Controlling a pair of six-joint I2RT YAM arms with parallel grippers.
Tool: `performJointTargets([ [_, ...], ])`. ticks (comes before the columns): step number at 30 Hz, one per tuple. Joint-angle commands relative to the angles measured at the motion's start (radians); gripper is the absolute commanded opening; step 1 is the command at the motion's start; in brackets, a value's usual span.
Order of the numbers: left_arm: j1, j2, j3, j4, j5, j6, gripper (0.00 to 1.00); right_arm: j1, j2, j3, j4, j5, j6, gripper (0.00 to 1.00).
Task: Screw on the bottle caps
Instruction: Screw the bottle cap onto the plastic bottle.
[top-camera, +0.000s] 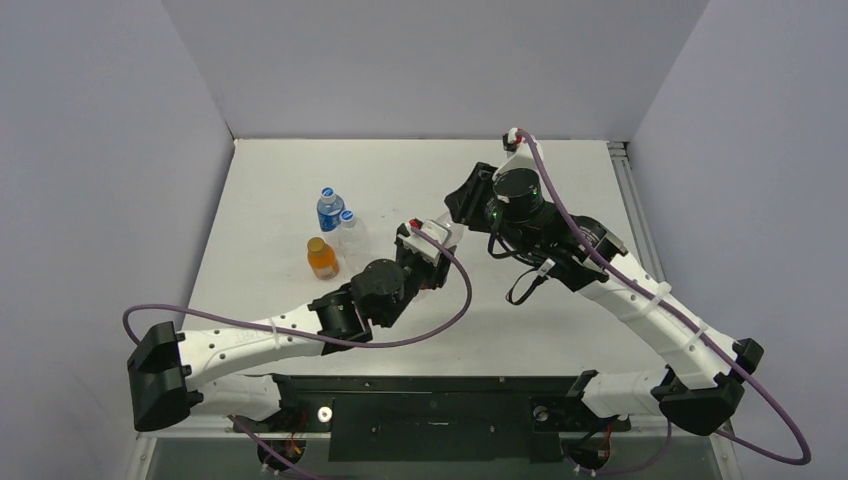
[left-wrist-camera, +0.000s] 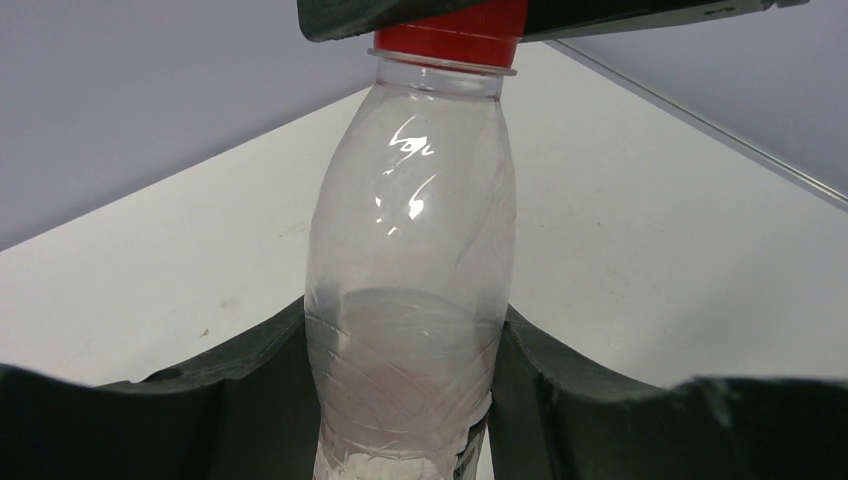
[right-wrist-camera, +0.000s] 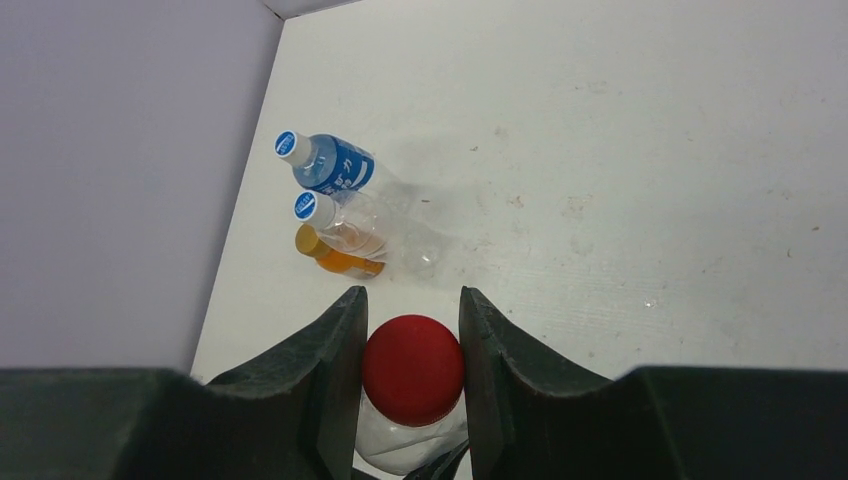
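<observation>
You have four bottles and four caps in view, one cap on each neck.

Three of the bottles stand in a tight cluster on the left part of the table, well apart from both grippers. The blue-labelled bottle is farthest back, the clear bottle is just beside it, and the orange bottle is nearest your arms. One blue-and-white cap tops the blue-labelled bottle, and a second blue-and-white cap tops the clear bottle. The single orange cap tops the orange bottle. You cannot tell from these views how tightly those three are screwed on.

The fourth bottle, also clear, is held up nearer the middle of the table. Your left gripper holds it by the middle of the body. Its jaws are drawn in narrow, and the fingers press against both sides. In the left wrist view the bottle looks upright. Its base is clear of the table.

The one red cap sits on that bottle's neck. Your right gripper comes at it from the right, jaws closed narrow on the cap, with its fingers touching it on each side. The right wrist view looks down at a slant on the cap's round top, with a little of the bottle showing below it.
</observation>
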Motion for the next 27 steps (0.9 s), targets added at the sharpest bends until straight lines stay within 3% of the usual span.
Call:
performJointTargets([
  [1,0.007,-0.008,0.036,0.067,-0.087,0.073,0.00,0.002,-0.007,0.048,-0.015,0.023,0.036,0.19],
  [2,0.013,-0.012,0.035,0.039,-0.048,0.066,0.00,-0.006,-0.012,0.050,-0.009,0.009,0.026,0.40],
  [4,0.047,-0.028,0.033,-0.017,0.070,0.028,0.00,-0.042,-0.034,0.049,0.009,-0.035,0.006,0.63],
  [6,0.096,-0.050,0.025,-0.059,0.210,-0.025,0.00,-0.099,-0.063,0.027,0.038,-0.110,-0.014,0.71],
  [13,0.313,-0.109,-0.026,-0.099,0.735,-0.214,0.00,-0.272,-0.170,-0.060,0.186,-0.502,-0.158,0.75],
  [19,0.476,-0.112,-0.083,0.106,1.259,-0.428,0.00,-0.310,-0.184,-0.109,0.235,-0.768,-0.272,0.69],
  [23,0.533,-0.087,-0.114,0.282,1.415,-0.587,0.00,-0.308,-0.187,-0.139,0.275,-0.887,-0.295,0.68],
  [27,0.543,-0.068,-0.129,0.386,1.472,-0.680,0.00,-0.297,-0.172,-0.148,0.288,-0.956,-0.312,0.64],
])
